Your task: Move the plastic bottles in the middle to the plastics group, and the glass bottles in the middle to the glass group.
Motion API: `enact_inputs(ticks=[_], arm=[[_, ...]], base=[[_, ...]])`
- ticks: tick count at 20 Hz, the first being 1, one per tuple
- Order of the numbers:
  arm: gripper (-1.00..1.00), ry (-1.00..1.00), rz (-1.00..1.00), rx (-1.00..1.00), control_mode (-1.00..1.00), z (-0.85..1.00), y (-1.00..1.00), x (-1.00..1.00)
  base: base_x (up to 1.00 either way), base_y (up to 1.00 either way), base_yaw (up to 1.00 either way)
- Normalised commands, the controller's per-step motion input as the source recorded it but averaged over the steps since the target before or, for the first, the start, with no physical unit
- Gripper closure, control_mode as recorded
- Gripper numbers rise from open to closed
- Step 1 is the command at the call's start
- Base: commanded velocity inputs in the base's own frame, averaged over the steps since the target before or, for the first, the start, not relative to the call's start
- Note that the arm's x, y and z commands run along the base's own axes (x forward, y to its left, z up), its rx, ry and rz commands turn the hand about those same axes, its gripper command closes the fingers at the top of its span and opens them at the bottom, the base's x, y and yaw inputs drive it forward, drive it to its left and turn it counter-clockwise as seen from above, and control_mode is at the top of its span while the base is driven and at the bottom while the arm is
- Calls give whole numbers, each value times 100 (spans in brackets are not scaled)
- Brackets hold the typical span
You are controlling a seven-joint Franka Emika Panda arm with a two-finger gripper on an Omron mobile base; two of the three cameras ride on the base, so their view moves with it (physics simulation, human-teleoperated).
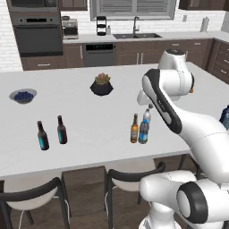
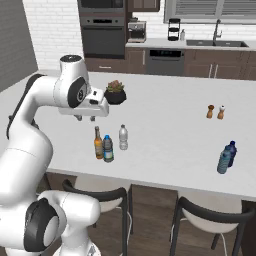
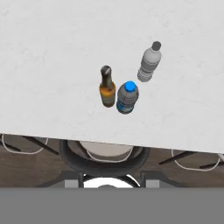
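Amber bottle (image 3: 106, 86): upright near the counter's front edge, just beside the blue-label bottle (image 3: 127, 97)
Pale bottle (image 3: 150, 64): upright, near the amber bottle, on its far side from the edge
Plastics group (image 2: 226, 156): blue bottles well apart from the amber bottle
Glass group (image 1: 52, 133): two dark bottles, well apart on the other side
Bowl (image 1: 23, 96): holds dark round pieces
Black pot (image 1: 101, 87): holds a plant
Gripper (image 2: 85, 118): high above the counter's front edge, short of the bottles, holding nothing; jaw spread cannot be told
Counter (image 1: 89, 117): white
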Motion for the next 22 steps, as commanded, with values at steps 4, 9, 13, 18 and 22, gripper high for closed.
enact_inputs(ticks=[4,9,13,18,22], arm=[[-100,7,0,0,-100,-17,0,-1],[-100,-1,0,-1,-100,-54,0,0],[-100,-11,0,-1,-100,-24,0,1],[-100,-6,0,-3,-100,-4,44,76],[-100,0,0,-5,-100,0,14,76]], base=[[0,0,0],[0,0,0],[0,0,0],[0,0,0],[0,0,0]])
